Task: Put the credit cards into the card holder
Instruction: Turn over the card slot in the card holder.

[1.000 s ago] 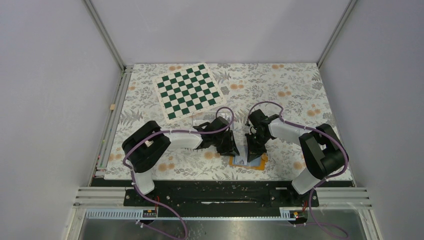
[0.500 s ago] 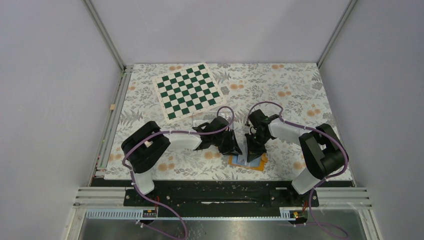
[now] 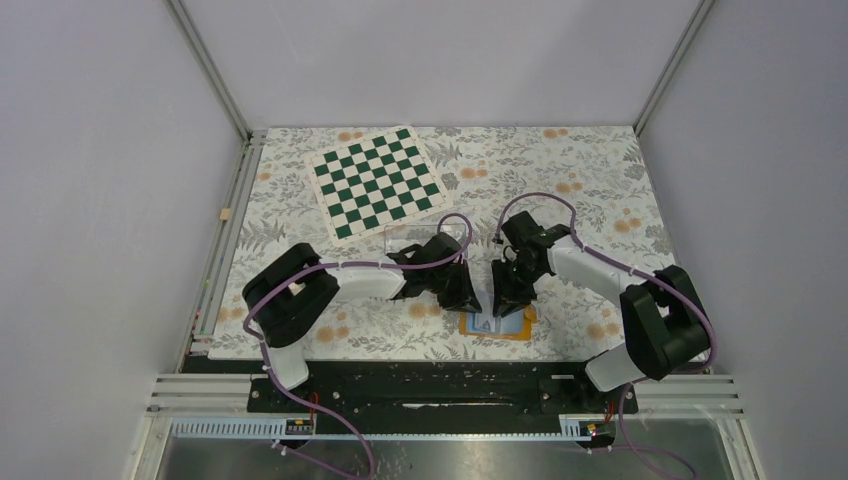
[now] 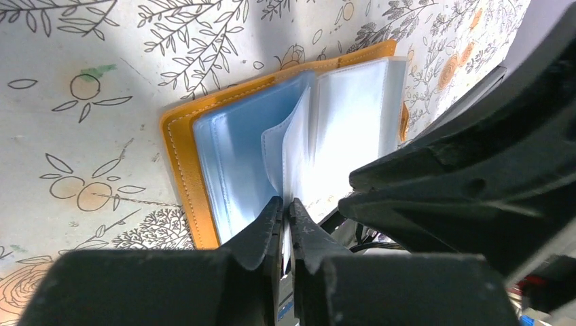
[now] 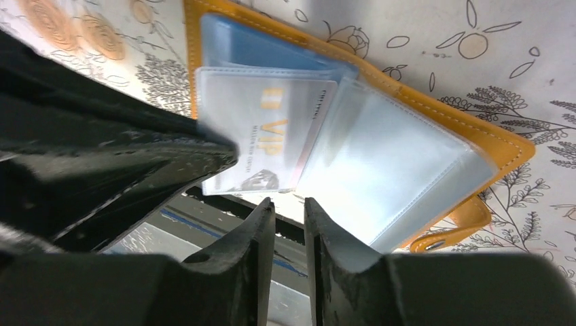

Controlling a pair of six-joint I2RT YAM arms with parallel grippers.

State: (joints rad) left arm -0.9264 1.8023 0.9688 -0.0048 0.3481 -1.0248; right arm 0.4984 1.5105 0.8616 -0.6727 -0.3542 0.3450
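Observation:
The orange card holder (image 3: 498,326) lies open near the table's front edge, its light blue inside (image 4: 234,159) facing up. My left gripper (image 4: 285,204) is shut on one of its clear plastic sleeves (image 4: 295,146) and holds that sleeve upright. A white credit card (image 5: 261,146) with gold VIP lettering sits inside a clear sleeve. My right gripper (image 5: 289,202) hangs just off that card's near edge, open by a narrow gap with nothing between the fingers. In the top view the two grippers, left (image 3: 468,297) and right (image 3: 503,300), stand close together over the holder.
A green and white chessboard (image 3: 376,183) lies at the back left. A clear plastic box (image 3: 425,238) stands just behind my left wrist. The holder's snap strap (image 5: 452,227) sticks out on its right side. The metal rail (image 3: 440,385) runs along the front.
My right gripper has opened and let go of the card, which now sits in the sleeve, and the arm has risen slightly. My left gripper has closed on the clear sleeve.

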